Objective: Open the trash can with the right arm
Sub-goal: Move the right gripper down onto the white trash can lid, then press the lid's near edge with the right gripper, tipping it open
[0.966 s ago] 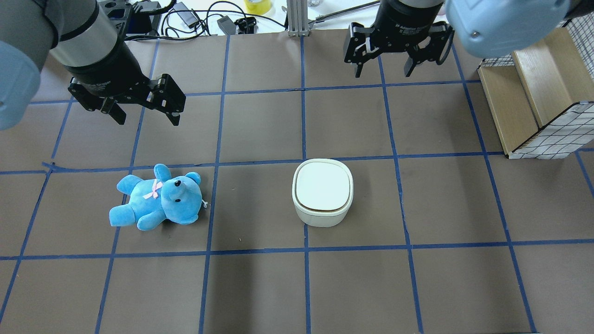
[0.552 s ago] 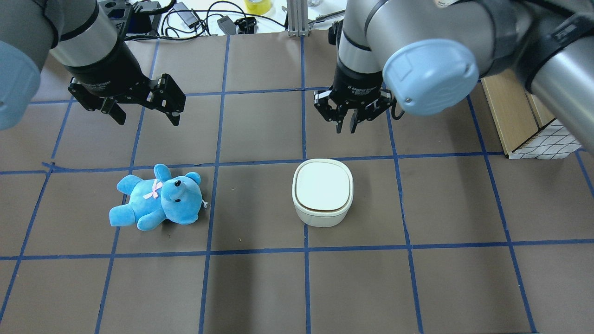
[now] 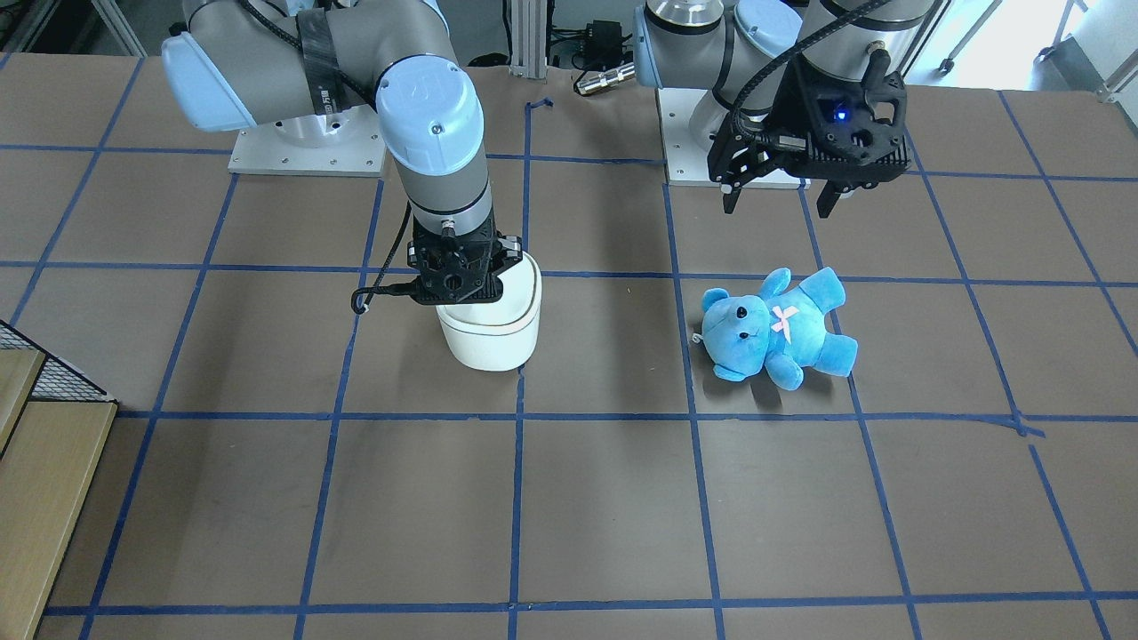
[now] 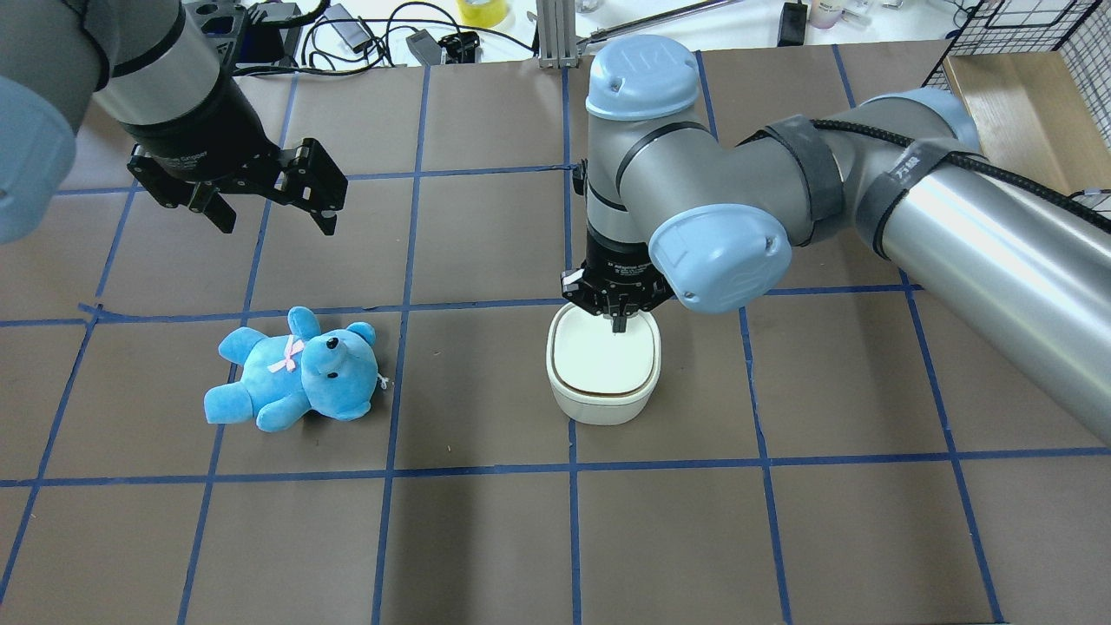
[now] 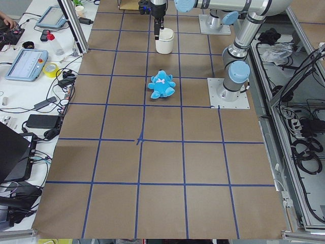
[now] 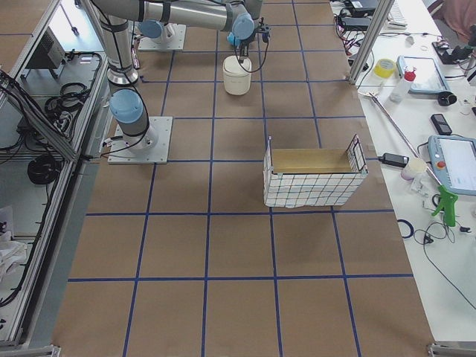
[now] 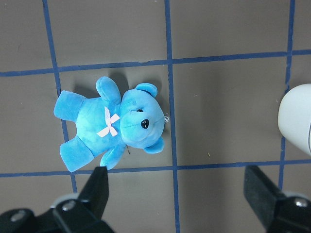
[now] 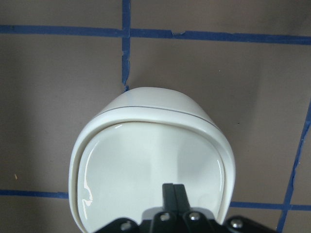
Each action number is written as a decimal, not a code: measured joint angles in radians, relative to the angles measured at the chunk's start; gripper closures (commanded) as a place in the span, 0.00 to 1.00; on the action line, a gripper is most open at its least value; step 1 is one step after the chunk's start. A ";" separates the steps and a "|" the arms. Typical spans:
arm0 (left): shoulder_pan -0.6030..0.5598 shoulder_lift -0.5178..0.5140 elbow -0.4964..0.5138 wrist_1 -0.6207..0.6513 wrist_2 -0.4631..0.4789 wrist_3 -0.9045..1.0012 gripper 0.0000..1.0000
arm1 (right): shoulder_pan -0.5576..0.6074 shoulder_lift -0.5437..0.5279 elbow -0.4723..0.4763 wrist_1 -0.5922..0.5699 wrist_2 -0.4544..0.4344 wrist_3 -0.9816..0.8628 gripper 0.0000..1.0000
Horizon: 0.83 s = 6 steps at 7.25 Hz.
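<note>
The white trash can [image 4: 603, 373] stands mid-table with its lid shut; it also shows in the front view [image 3: 489, 342] and the right wrist view [image 8: 150, 155]. My right gripper [image 4: 618, 325] is shut and empty. It points straight down over the lid, near the lid's upper edge in the overhead view. Its fingertips [image 8: 173, 190] sit together over the lid; I cannot tell whether they touch it. My left gripper [image 4: 274, 224] is open and empty, hanging above the table beyond a blue teddy bear [image 4: 299, 373].
The teddy bear [image 3: 778, 329] lies to the trash can's left in the overhead view. A wire-mesh basket with wooden panels [image 6: 312, 178] stands at the right side [image 4: 1024, 87]. Cables and small gear [image 4: 373, 35] line the far table edge.
My right arm has swung in from the back right and come down over the trash can, and its gripper has gone from open to shut. The left arm, bear and trash can have not moved.
</note>
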 measured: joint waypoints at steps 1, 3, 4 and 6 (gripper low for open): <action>0.000 0.000 0.000 0.000 0.000 0.000 0.00 | 0.001 0.002 0.011 0.000 0.001 -0.001 1.00; 0.000 0.000 0.000 0.000 0.000 0.000 0.00 | 0.002 0.006 0.033 -0.001 -0.001 0.000 1.00; 0.000 0.000 0.000 0.000 0.000 0.000 0.00 | 0.002 0.006 0.039 -0.001 -0.002 0.000 0.99; 0.000 0.000 0.000 0.000 0.000 -0.001 0.00 | 0.002 0.006 0.039 -0.005 -0.001 -0.001 0.69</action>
